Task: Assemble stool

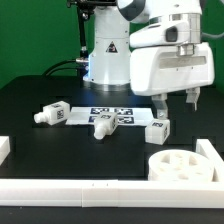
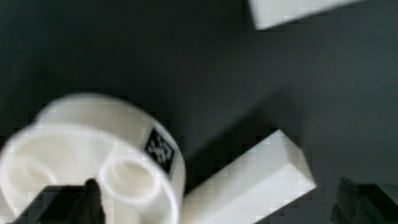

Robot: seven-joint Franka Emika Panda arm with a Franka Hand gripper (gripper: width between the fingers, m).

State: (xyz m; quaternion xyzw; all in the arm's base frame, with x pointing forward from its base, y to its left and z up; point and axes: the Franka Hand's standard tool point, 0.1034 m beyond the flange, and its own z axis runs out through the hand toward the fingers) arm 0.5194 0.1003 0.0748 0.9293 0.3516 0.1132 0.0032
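One round white plastic disc seat (image 1: 178, 165) lies at five o'clock on the black table (image 1: 60, 150). There are three short chunky white plastic tagged legs: the nine o'clock leg (image 1: 50, 115), the centre leg (image 1: 103, 124) and the three o'clock leg (image 1: 160, 129). One flat white marker board (image 1: 112, 110) sits near the centre. Three straight white rails show: the six o'clock rail (image 1: 90, 188), the eight o'clock rail (image 1: 4, 150) and the four o'clock rail (image 1: 212, 152).

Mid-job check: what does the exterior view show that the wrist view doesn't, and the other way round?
Exterior view only: the nine o'clock and centre legs lying on the table, with the marker board among them. Wrist view only: a black-and-white tag on the seat's rim. Both: the seat, a white rail beside it, the three o'clock leg, and the gripper, jaws open and holding nothing.
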